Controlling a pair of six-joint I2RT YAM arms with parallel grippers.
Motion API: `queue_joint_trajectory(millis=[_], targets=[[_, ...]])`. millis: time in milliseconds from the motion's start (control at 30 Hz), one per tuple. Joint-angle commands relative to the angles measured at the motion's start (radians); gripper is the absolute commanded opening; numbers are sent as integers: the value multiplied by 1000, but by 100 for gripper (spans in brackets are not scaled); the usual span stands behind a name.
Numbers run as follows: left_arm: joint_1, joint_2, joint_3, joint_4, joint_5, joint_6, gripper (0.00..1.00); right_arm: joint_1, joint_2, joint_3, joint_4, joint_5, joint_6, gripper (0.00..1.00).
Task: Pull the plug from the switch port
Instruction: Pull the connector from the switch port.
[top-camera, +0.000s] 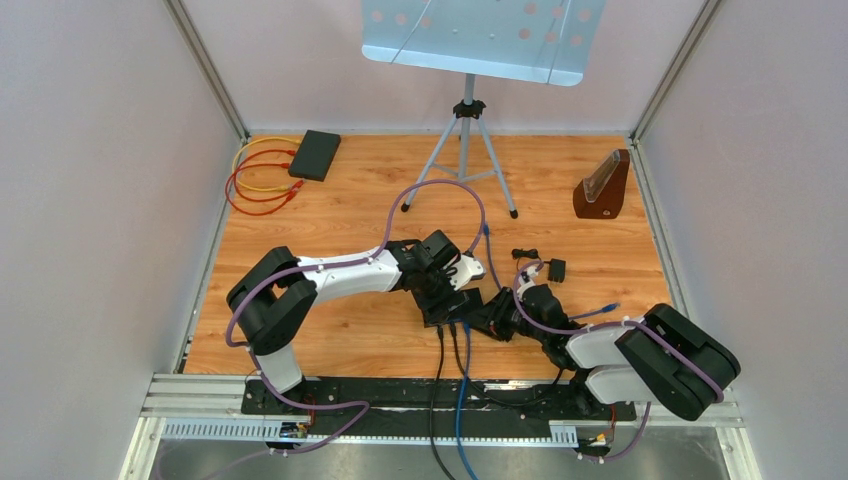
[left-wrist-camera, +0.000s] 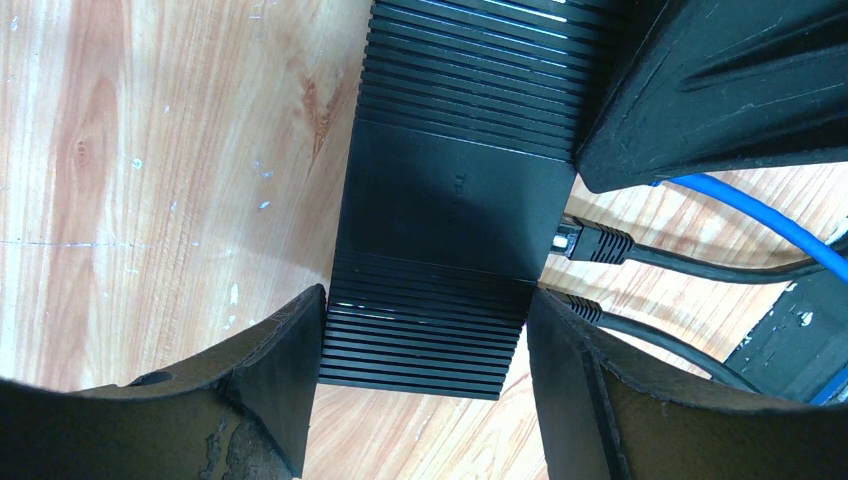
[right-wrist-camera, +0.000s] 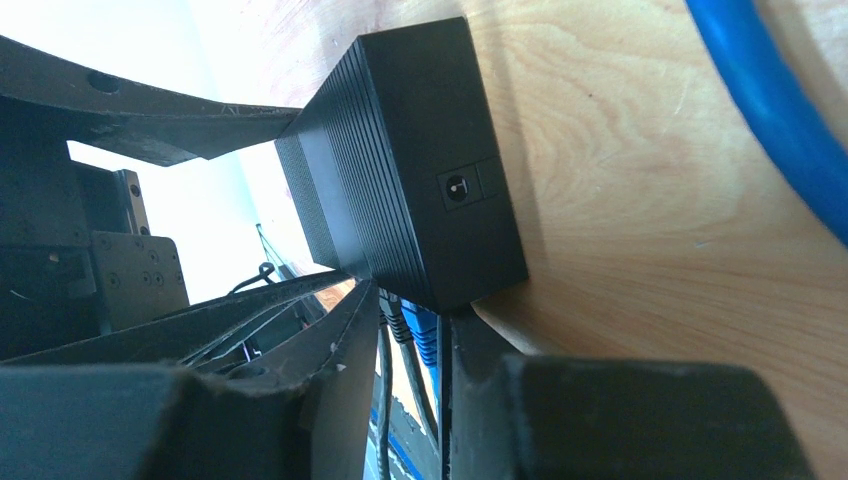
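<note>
The left claw (left-wrist-camera: 425, 302) clamps the black network switch (left-wrist-camera: 450, 200) across its sides, apparently pinning it to the wooden surface (left-wrist-camera: 150, 150) against the coming pull. The black plug (left-wrist-camera: 597, 243) sits seated in the switch's port face, and the right claw (right-wrist-camera: 410, 325) flanks the cables (right-wrist-camera: 384, 390) there with fingers (right-wrist-camera: 330, 370) narrowly apart; whether it pinches one I cannot tell.

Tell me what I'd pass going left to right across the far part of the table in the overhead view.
Coiled red and yellow cables → flat black box → tripod stand → brown wooden wedge.
</note>
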Motion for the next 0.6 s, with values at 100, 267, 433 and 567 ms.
queue_joint_trajectory(millis=[100, 267, 433, 567], targets=[[-9, 36, 4, 1, 54, 13, 58, 6, -4, 20, -19, 54, -10, 16], [-9, 37, 0, 5, 58, 12, 58, 6, 14, 24, -15, 32, -26, 13], [-9, 36, -4, 3, 54, 14, 57, 6, 28, 26, -9, 11, -31, 25], [-9, 37, -4, 5, 54, 18, 57, 6, 36, 29, -9, -4, -39, 28]])
